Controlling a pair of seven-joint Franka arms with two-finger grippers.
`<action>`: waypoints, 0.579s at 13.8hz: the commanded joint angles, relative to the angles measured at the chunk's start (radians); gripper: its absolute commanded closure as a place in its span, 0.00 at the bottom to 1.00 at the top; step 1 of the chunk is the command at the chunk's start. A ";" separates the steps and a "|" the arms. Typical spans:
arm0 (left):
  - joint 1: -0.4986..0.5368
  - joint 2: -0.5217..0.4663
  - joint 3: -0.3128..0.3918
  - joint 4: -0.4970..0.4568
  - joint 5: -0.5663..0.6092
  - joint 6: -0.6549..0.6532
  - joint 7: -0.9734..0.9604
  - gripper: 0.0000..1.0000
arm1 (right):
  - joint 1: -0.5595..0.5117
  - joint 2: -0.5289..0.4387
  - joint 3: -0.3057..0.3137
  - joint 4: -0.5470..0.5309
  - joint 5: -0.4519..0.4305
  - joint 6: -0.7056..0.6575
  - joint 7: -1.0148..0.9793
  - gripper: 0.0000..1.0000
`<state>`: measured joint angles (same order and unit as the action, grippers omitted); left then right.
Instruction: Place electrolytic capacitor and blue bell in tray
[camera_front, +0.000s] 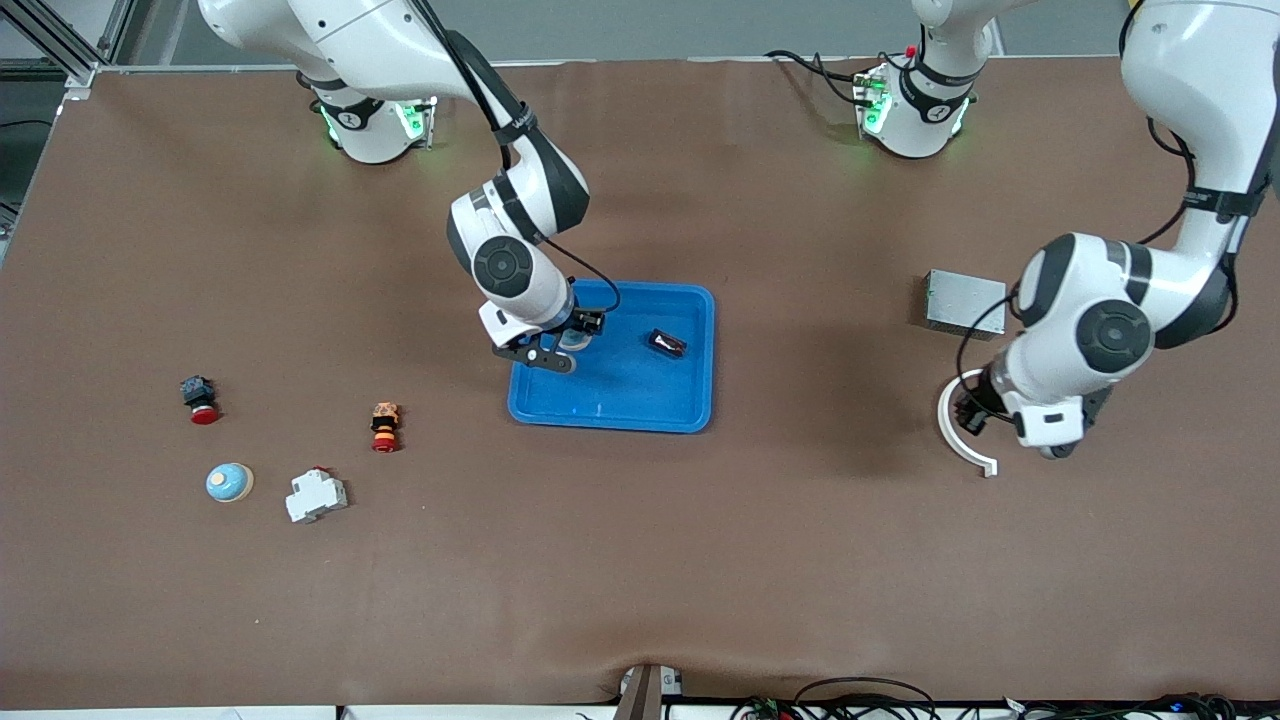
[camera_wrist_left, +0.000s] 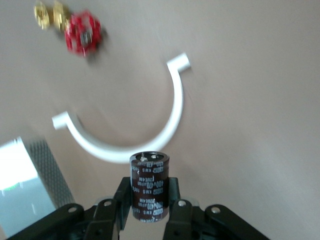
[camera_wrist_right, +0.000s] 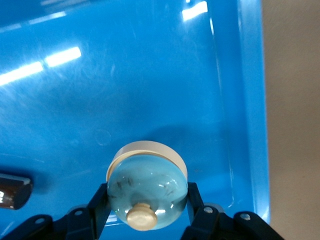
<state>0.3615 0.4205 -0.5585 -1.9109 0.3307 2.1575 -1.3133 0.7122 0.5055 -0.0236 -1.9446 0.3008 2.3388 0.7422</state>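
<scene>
The bright-blue tray (camera_front: 620, 395) lies mid-table. My right gripper (camera_front: 568, 346) is over the tray's corner toward the right arm's end and is shut on a pale blue bell (camera_wrist_right: 147, 185) with a cream base and knob, held low over the tray floor (camera_wrist_right: 150, 75). My left gripper (camera_wrist_left: 149, 210) is shut on a dark brown electrolytic capacitor (camera_wrist_left: 149, 187) and holds it level above the table, over a white C-shaped ring (camera_wrist_left: 125, 145). In the front view this gripper (camera_front: 1048, 440) is over the ring (camera_front: 960, 435), and the capacitor is hidden there.
A small dark part (camera_front: 667, 343) lies in the tray. A grey metal box (camera_front: 963, 303) stands beside the ring; a red valve (camera_wrist_left: 80, 32) is near it. A second blue bell (camera_front: 229, 482), a white breaker (camera_front: 316, 495) and two red buttons (camera_front: 200, 398) (camera_front: 385, 426) lie toward the right arm's end.
</scene>
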 joint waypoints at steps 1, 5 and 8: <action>-0.022 0.020 -0.098 0.030 0.013 -0.024 -0.229 1.00 | 0.015 -0.027 -0.012 -0.045 0.023 0.016 0.008 0.91; -0.217 0.121 -0.100 0.165 0.014 -0.022 -0.534 1.00 | 0.007 -0.035 -0.012 -0.066 0.023 0.016 -0.006 0.91; -0.352 0.211 -0.093 0.271 0.022 -0.021 -0.641 1.00 | 0.003 -0.032 -0.012 -0.068 0.023 0.017 -0.009 0.91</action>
<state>0.0791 0.5495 -0.6591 -1.7395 0.3308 2.1548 -1.9073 0.7167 0.5038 -0.0340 -1.9788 0.3008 2.3444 0.7420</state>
